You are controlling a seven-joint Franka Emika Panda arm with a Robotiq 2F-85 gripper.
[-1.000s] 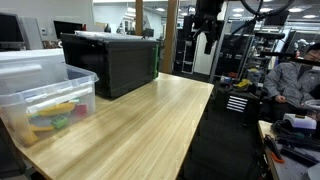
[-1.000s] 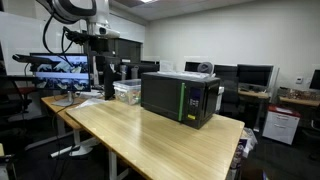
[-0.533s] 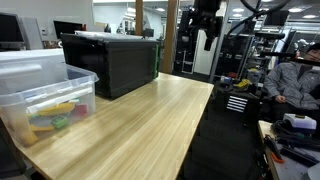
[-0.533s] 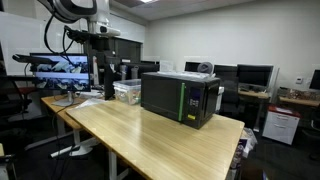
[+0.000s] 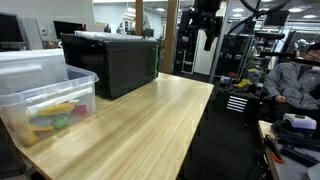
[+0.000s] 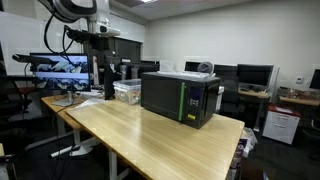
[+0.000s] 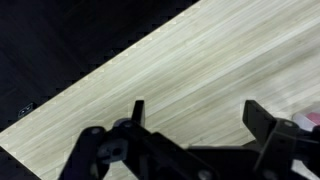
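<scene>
The end effector [image 7: 195, 108] hung open and empty above the wooden counter [image 5: 150, 125], well apart from the clear plastic bin [image 5: 62, 92]. The bin was probably light and slick-walled, best pinched at the rim.

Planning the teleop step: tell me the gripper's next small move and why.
Probably lower the gripper toward the microwave's front: its jaws stand open and empty, high above the wooden table, and the wrist view shows bare wood beneath and a corner of the bin at the right edge.
</scene>
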